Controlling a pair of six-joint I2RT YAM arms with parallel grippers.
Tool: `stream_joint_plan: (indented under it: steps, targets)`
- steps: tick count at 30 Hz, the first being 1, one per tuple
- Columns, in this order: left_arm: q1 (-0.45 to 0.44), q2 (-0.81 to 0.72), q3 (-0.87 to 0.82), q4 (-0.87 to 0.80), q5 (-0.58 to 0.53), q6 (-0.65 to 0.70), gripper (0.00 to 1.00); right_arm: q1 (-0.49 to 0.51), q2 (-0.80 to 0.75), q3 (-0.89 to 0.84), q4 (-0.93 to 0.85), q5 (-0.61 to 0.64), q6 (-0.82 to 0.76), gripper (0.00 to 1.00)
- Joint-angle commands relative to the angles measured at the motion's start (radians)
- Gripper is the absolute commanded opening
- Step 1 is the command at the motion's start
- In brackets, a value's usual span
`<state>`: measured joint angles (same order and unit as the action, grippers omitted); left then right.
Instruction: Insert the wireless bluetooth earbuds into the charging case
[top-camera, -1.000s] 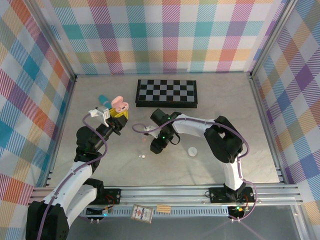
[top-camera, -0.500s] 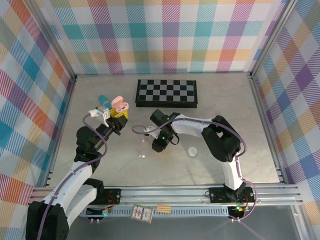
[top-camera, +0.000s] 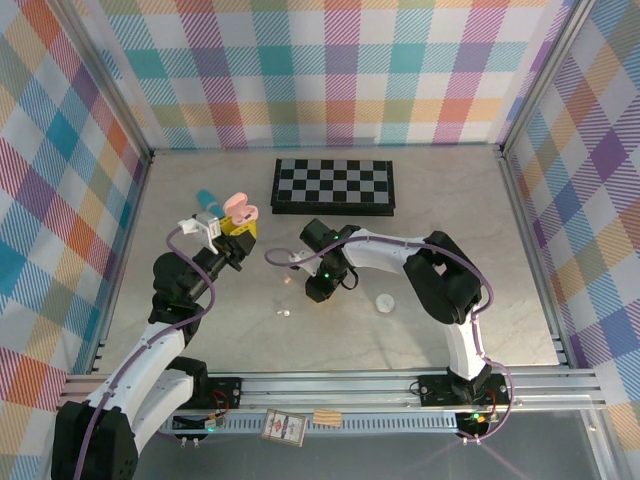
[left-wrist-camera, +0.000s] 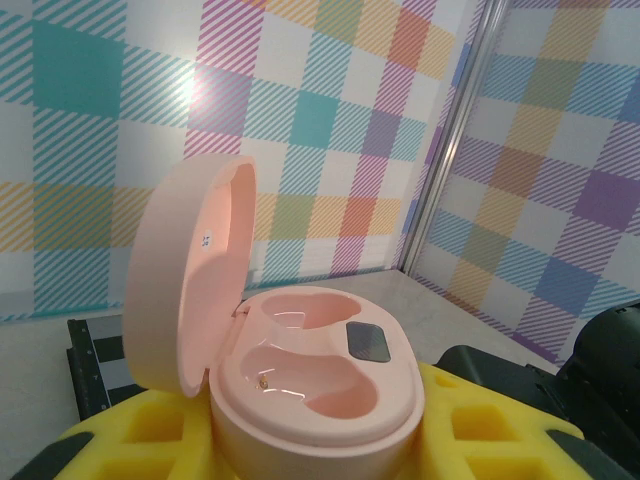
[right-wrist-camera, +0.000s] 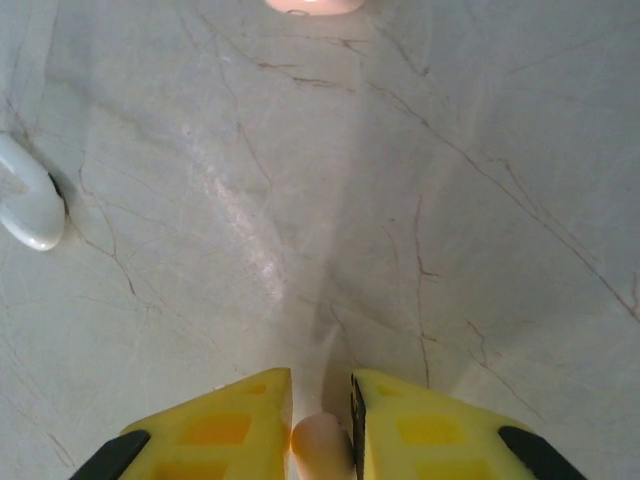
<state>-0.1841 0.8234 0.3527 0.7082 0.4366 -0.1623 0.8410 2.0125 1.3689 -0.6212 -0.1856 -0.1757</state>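
A pale pink bean-sized plastic earbud (right-wrist-camera: 320, 445) lies between the yellow foam pads (right-wrist-camera: 220, 425) of the right gripper (right-wrist-camera: 321, 380). The jaws are narrowed to a slit with the bud between them, not yet clamped, low over the grey marbled table (right-wrist-camera: 450, 200). Ahead of those fingertips lies a second pink rounded piece (right-wrist-camera: 312, 4), cut off by the frame edge. Off to their left, a white rounded plastic bud (right-wrist-camera: 30, 205) rests on the table.

The left gripper (left-wrist-camera: 310, 445) clamps the glossy pink pebble-shaped charging case (left-wrist-camera: 315, 385) between its own yellow pads. The lid is hinged up at that gripper's left, and both moulded wells look empty. From above, the case (top-camera: 238, 209) is held well to the left of the right gripper (top-camera: 306, 288), with a black-and-white chessboard (top-camera: 334, 186) beyond both.

By my reading, the case is open and one bud is not yet picked. Gripping it, carrying it across, seating it in a well and fetching the others remain.
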Motion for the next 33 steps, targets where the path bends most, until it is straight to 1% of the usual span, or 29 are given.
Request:
stream_joint_plan:
  steps: [1,4,8,17,21,24,29,33]
  targets:
    - [0.015,-0.001,0.032,0.021,0.027,0.02,0.33,-0.03,-0.039,-0.014,0.004,0.012,0.095,0.24]
    - [0.015,-0.003,0.035,0.02,0.028,0.021,0.32,-0.061,-0.053,-0.034,0.005,0.023,0.158,0.24]
    - [0.015,-0.003,0.039,0.018,0.031,0.023,0.33,-0.077,-0.066,-0.037,-0.037,0.057,0.22,0.25]
    - [0.015,0.008,0.04,0.033,0.043,0.018,0.33,-0.079,-0.06,-0.006,-0.09,0.04,0.279,0.34]
    - [0.014,0.008,0.038,0.031,0.047,0.018,0.33,-0.079,-0.069,0.003,-0.086,0.039,0.362,0.42]
    - [0.014,0.006,0.037,0.033,0.049,0.018,0.33,-0.079,-0.094,-0.016,-0.068,0.063,0.435,0.49]
    - [0.014,0.006,0.035,0.036,0.048,0.019,0.33,-0.069,-0.11,-0.03,-0.084,0.088,0.576,0.5]
    - [0.015,0.007,0.033,0.043,0.052,0.018,0.33,-0.068,-0.093,-0.017,-0.127,0.113,0.666,0.46]
